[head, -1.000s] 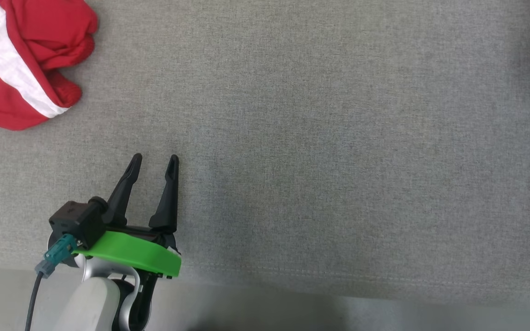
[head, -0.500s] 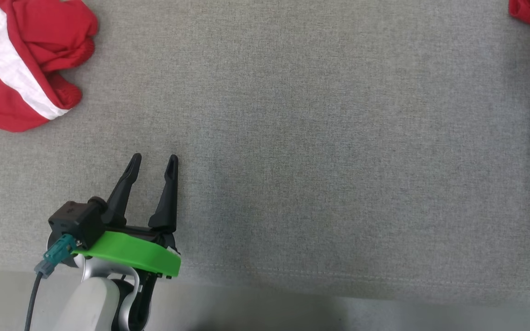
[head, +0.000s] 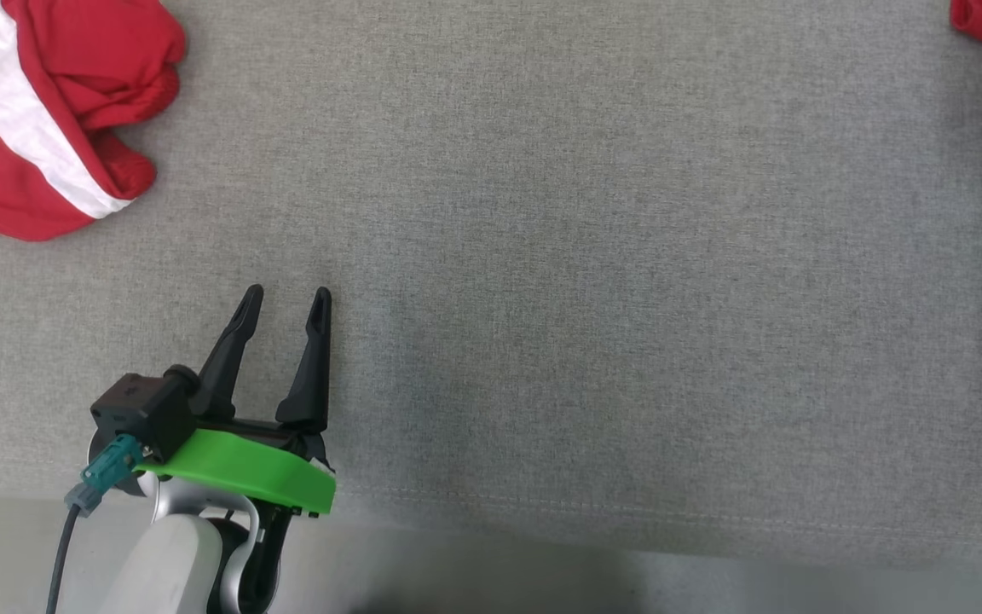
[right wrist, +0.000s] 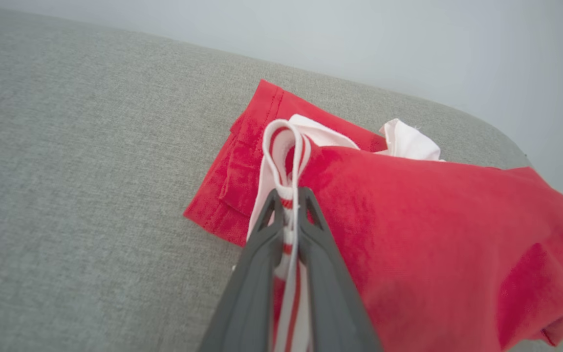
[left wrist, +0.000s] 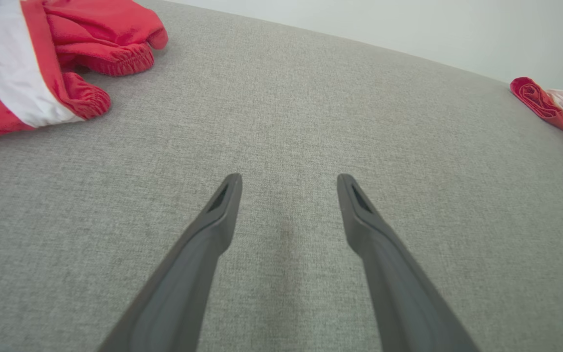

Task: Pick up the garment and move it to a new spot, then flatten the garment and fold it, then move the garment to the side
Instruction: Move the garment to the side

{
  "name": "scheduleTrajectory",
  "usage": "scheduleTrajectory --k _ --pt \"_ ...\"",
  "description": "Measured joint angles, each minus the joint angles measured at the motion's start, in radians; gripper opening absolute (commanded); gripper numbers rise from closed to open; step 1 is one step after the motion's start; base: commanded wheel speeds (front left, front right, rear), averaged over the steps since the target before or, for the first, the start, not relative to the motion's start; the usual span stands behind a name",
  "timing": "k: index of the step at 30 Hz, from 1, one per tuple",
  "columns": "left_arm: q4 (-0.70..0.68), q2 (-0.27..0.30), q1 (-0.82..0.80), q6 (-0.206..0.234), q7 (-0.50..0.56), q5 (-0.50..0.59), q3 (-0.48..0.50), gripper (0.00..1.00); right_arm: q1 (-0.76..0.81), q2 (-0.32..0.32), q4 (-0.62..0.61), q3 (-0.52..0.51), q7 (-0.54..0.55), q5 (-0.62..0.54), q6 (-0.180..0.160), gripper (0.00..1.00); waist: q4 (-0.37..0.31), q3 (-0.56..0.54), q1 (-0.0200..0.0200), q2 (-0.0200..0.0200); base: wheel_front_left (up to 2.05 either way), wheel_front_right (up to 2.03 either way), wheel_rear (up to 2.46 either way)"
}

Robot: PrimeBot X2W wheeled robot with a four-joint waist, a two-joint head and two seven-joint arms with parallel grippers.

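The garment (right wrist: 433, 220) is red with white parts and a red-and-white striped edge, bunched on the grey cloth surface (right wrist: 66, 171). My right gripper (right wrist: 289, 193) is shut on that striped edge, and a white loop of it sticks out past the fingertips. In the head view a bit of this garment (head: 981, 19) shows at the top right corner, and in the left wrist view the garment (left wrist: 550, 105) lies at the far right. My left gripper (head: 285, 298) (left wrist: 289, 181) hovers open and empty over bare surface at the lower left.
A second red garment with a broad white stripe (head: 31, 128) (left wrist: 27, 73) lies crumpled at the far left. The grey surface (head: 585, 256) stretches wide between the two garments. Its front edge (head: 627, 546) runs along the bottom of the head view.
A red fold of the garment has come into the top right corner of the head view. The left gripper has stayed where it was, open.
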Motion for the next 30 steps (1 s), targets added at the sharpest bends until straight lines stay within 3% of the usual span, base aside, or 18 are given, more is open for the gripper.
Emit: scheduleTrajectory --k 15,30 --pt "-0.002 0.006 0.0 -0.001 0.005 0.0 -0.016 1.0 -0.064 0.003 0.026 -0.021 -0.025 -0.001 -0.052 0.0 0.018 0.009 0.0 0.0 0.0 0.0 0.0" --pt "0.011 -0.005 0.0 -0.012 0.015 0.008 -0.067 1.0 -0.106 -0.01 0.106 -0.035 -0.011 -0.013 -0.072 0.0 0.077 -0.001 0.0 0.0 0.0 0.0 0.0"
